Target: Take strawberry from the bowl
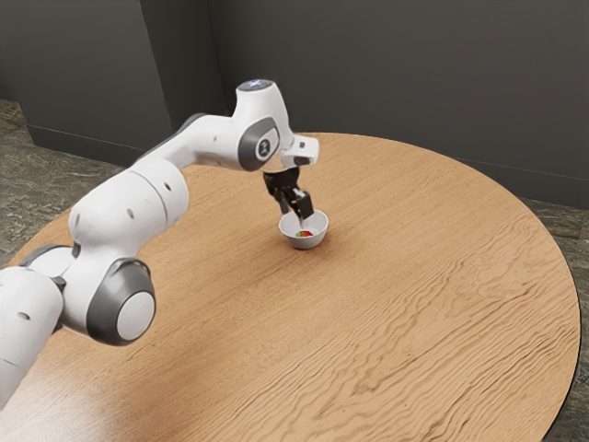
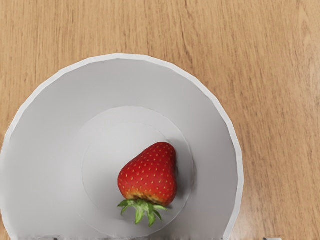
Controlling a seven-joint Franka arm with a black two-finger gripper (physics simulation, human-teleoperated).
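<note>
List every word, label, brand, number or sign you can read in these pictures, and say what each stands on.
No text can be read.
Top cap of the arm: a small mark, too small to read.
Grey joint cover: a small emblem, too small to make out.
Strawberry and bowl: no lettering visible.

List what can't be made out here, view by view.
- Strawberry's underside, wrist view: hidden by its own body.
- Part of the bowl's rim, wrist view: cut off by the lower edge.
- Arm's base, exterior view: beyond the left edge.
- Fingers' exact height above the strawberry, exterior view: too small.
</note>
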